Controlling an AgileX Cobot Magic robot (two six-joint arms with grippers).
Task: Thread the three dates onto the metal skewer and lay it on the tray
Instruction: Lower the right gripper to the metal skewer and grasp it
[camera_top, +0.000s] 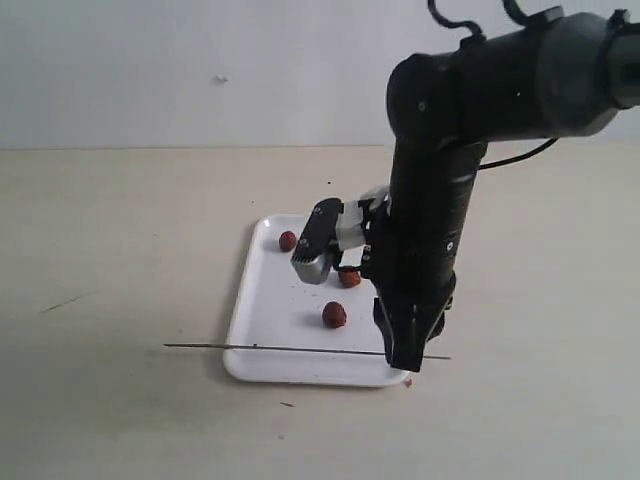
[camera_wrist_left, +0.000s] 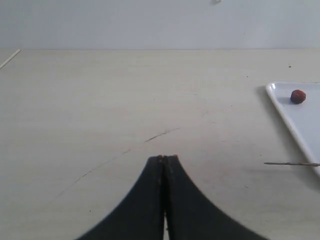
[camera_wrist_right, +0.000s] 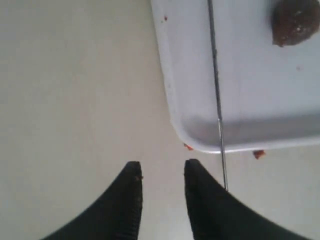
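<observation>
The white tray (camera_top: 262, 345) lies flat on the table with the three dates loose on it: one at the far left corner (camera_top: 288, 241), one in the middle (camera_top: 349, 277), one nearer the front (camera_top: 334, 315). The metal skewer (camera_top: 260, 348) rests across the tray's front rim and sticks out on both sides. My right gripper (camera_top: 405, 362) hangs open at the tray's front right corner. In the right wrist view the right gripper (camera_wrist_right: 162, 167) holds nothing, and the skewer's end (camera_wrist_right: 223, 170) lies just beside one finger. My left gripper (camera_wrist_left: 165, 159) is shut and empty, well above bare table left of the tray (camera_wrist_left: 300, 122).
Small red crumbs (camera_wrist_right: 258, 154) lie on the table by the tray's corner. The right arm's dark body (camera_top: 430, 200) stands over the tray's right side. A thin pale stick (camera_wrist_left: 10, 59) lies far off on the table in the left wrist view.
</observation>
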